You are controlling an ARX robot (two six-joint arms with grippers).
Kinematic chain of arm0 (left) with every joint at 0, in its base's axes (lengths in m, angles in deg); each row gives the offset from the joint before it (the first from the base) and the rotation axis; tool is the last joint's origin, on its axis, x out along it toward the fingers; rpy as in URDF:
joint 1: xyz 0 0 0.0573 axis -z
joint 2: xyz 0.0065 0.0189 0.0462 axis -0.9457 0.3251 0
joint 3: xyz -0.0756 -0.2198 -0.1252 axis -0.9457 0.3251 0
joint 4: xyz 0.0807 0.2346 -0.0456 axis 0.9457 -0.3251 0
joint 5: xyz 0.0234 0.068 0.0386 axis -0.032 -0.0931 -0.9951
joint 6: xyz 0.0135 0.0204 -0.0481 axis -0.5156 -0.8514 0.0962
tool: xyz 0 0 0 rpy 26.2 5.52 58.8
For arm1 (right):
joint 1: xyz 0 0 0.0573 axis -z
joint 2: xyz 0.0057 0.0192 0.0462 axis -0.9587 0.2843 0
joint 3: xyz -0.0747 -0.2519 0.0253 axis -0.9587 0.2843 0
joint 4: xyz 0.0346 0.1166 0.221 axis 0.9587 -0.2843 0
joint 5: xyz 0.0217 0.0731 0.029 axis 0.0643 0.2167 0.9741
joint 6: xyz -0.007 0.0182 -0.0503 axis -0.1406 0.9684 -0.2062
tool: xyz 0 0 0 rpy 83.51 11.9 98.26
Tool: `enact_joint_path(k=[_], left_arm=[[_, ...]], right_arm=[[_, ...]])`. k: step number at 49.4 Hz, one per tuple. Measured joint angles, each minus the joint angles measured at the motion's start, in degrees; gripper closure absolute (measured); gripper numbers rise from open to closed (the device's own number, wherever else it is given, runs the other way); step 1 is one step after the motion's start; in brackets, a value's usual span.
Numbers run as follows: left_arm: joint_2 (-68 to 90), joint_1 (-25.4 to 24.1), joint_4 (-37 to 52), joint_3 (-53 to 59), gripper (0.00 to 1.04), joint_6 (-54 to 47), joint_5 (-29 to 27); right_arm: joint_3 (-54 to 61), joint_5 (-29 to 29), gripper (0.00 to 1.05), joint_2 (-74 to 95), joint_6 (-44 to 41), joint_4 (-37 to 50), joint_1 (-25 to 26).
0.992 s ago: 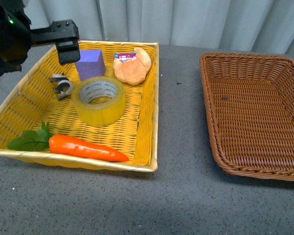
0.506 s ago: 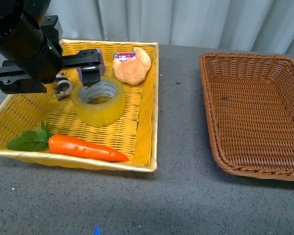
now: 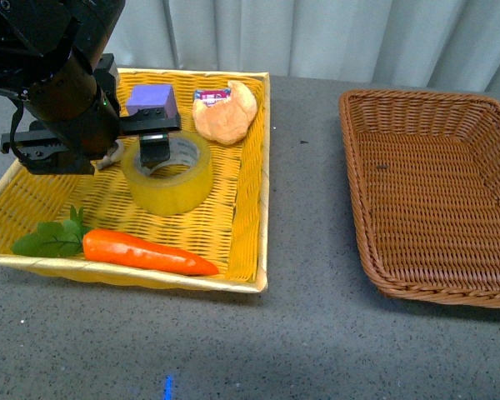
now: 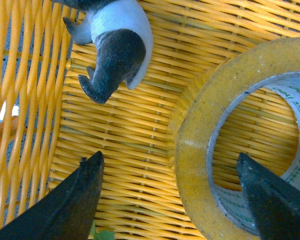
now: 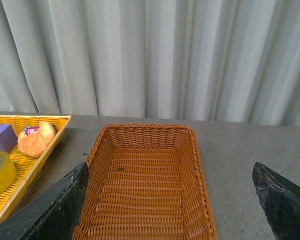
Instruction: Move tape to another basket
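The yellow tape [image 3: 171, 179] lies flat in the bright yellow basket [image 3: 252, 167]. My left gripper [image 3: 140, 154] is open and low over it. In the left wrist view the gripper [image 4: 167, 165] straddles the tape's [image 4: 195, 150] wall, with one finger inside the white core and the other outside on the weave. The dark brown wicker basket [image 3: 358, 192] stands empty to the right. My right gripper [image 5: 169, 167] is open and empty, above and in front of that basket [image 5: 140, 127]. The right arm does not show in the front view.
The yellow basket also holds a black-and-white toy animal close beside the tape, a purple block [image 3: 152, 98], a bread roll [image 3: 227, 112], a carrot [image 3: 146, 252] and green leaves [image 3: 54, 237]. Grey tabletop separates the two baskets. A curtain hangs behind.
My left arm has come in from the far left corner and dropped onto the tape. One finger now sits inside the roll's hole. The tape has not moved.
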Motion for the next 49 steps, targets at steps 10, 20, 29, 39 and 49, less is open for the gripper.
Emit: enact_joint_path(k=[10,20,29,39,49], left_arm=[[0.02,0.0,-0.55,-0.55,0.6,0.63,0.39],[0.02,0.09,-2.23,-1.4,0.9,0.98,0.22],[-0.13,-0.24,-2.75,-1.79,0.91,0.44,1.07],[-5.9,-1.55,0.42,-1.44,0.91,-12.55,10.75],[-10.93,-0.35,-1.46,-5.42,0.91,-30.6,19.71]], right_arm=[[0.0,0.0,0.09,0.0,0.0,0.0,0.0],[0.0,0.0,0.09,0.0,0.0,0.0,0.0],[0.0,0.0,0.09,0.0,0.0,0.0,0.0],[0.0,0.0,0.09,0.0,0.0,0.0,0.0],[0.0,0.0,0.09,0.0,0.0,0.0,0.0]])
